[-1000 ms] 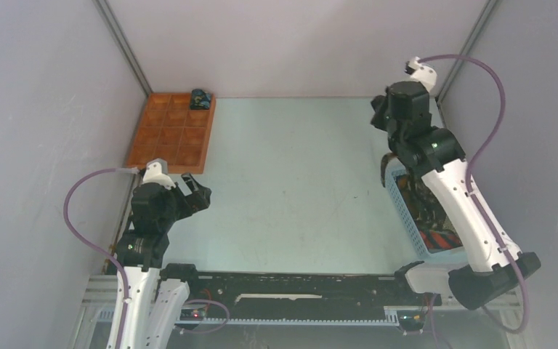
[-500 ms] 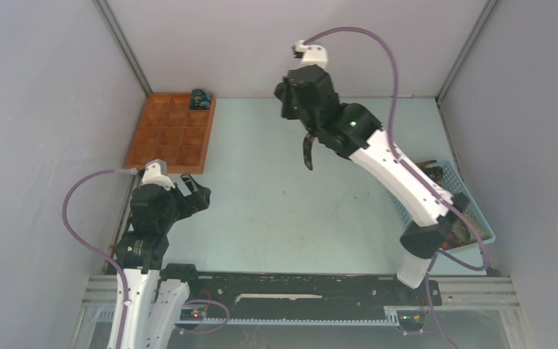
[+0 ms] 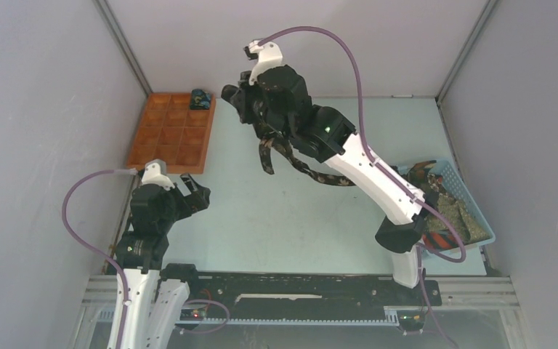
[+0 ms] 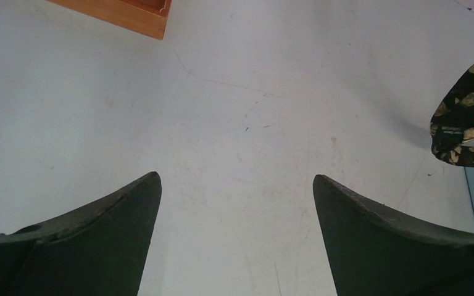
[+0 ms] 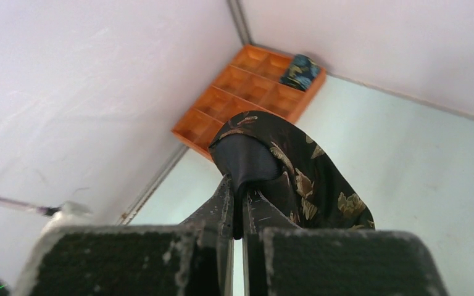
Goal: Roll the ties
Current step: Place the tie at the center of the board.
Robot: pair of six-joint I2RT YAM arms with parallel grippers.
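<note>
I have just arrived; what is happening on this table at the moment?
The right gripper is shut on a black leaf-patterned tie, holding it up over the table, its loose length hanging down. The left gripper is open and holds nothing, near the orange tray. One rolled tie sits in the tray's far right corner compartment; more ties lie in the blue basket.

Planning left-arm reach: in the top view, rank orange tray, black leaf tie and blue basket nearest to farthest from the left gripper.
1. orange tray, just beyond left gripper.
2. black leaf tie, hanging mid-table.
3. blue basket, far right.
</note>
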